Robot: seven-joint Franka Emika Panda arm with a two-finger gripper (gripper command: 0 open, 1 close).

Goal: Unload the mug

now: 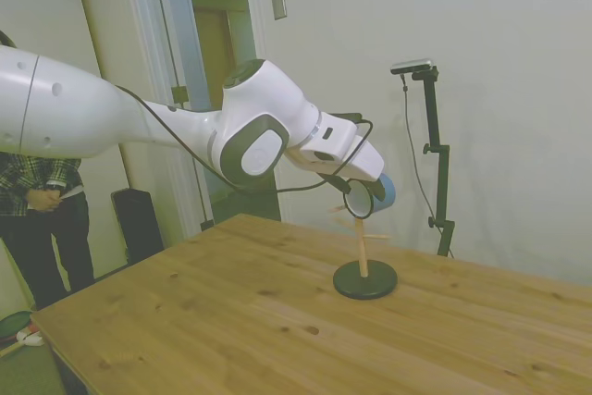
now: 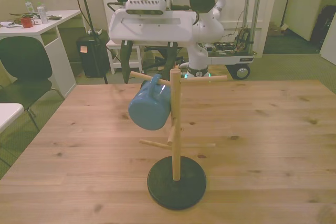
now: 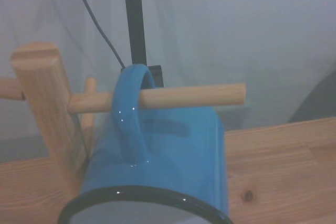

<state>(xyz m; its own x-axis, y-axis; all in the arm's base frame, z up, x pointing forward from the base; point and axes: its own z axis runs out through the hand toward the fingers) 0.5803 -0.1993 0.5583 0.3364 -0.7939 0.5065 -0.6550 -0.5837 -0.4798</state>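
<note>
Pincer (image 2: pixel 148 62) of mine is hovering spread wide, released, flanking the small blue enamel mug (image 2: pixel 150 107), which is hanging by its loop handle (image 3: pixel 128 114) on the wooden rack's upper peg (image 3: pixel 184 97).

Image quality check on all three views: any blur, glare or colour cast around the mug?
Side view: dim, greenish cast, and the mug is only partly hidden behind a gripper finger. Front view: warm yellowish light, mug and wooden rack sharp, soft shadow on the table. Wrist view: mug soft but readable, small glints on its handle, background washed out.
</note>
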